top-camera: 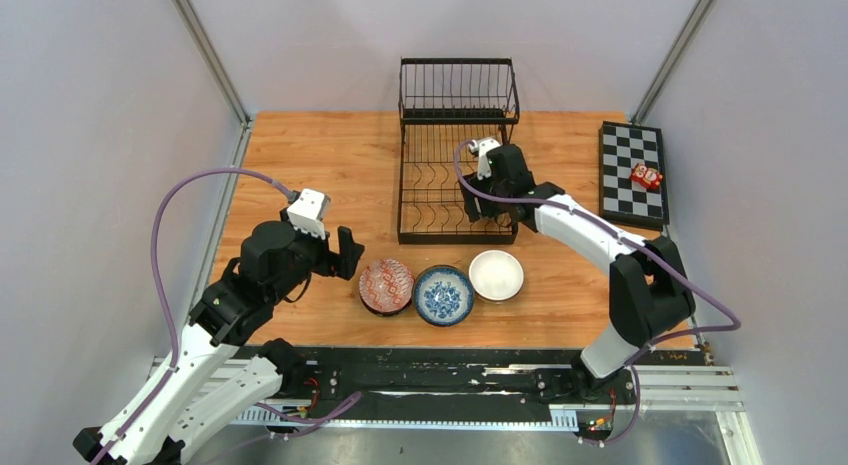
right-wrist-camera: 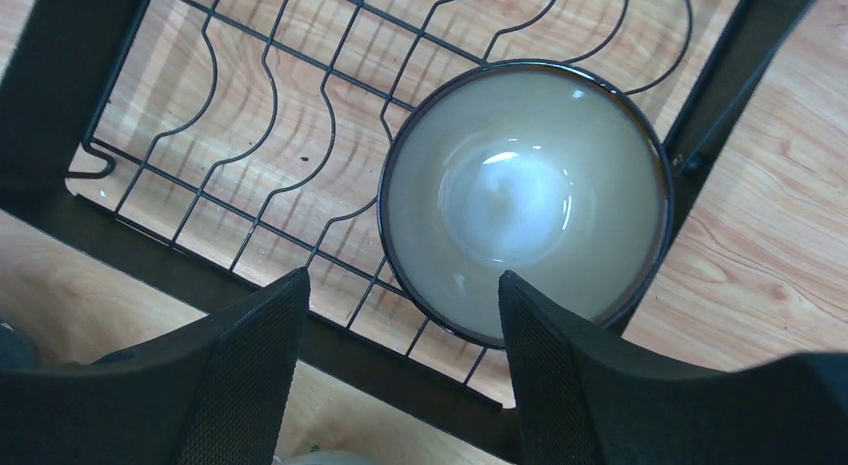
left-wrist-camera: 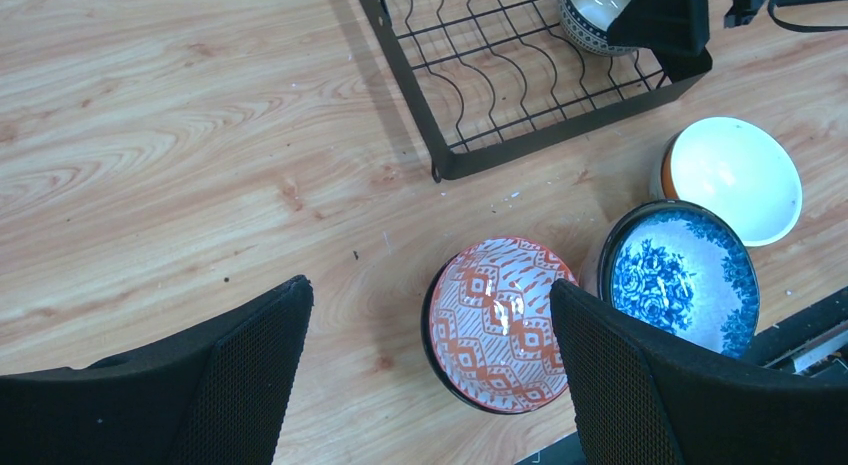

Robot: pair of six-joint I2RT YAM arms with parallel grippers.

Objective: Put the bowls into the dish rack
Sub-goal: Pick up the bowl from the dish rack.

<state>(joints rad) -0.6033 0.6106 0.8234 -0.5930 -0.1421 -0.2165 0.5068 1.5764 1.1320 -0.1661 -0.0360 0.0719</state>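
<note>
L gripper (top-camera: pixel 345 253) wide open, empty, beside red-patterned bowl (top-camera: pixel 386 285). Blue floral bowl (top-camera: pixel 443 294), white bowl (top-camera: pixel 496 275) sit just near of dish rack (top-camera: pixel 440 239). R gripper (right-wrist-camera: pixel 400 285) open, nothing held, over pale bowl (right-wrist-camera: pixel 525 200) in rack's near-right corner, seemingly seated. Risk: finger clips rim on lift-off, tips it.

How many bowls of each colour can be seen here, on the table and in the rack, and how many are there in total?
Red-patterned bowl: 1
Blue-and-white floral bowl: 1
White bowl: 1
Pale bowl with a dark rim, in the dish rack: 1
Total: 4
</note>
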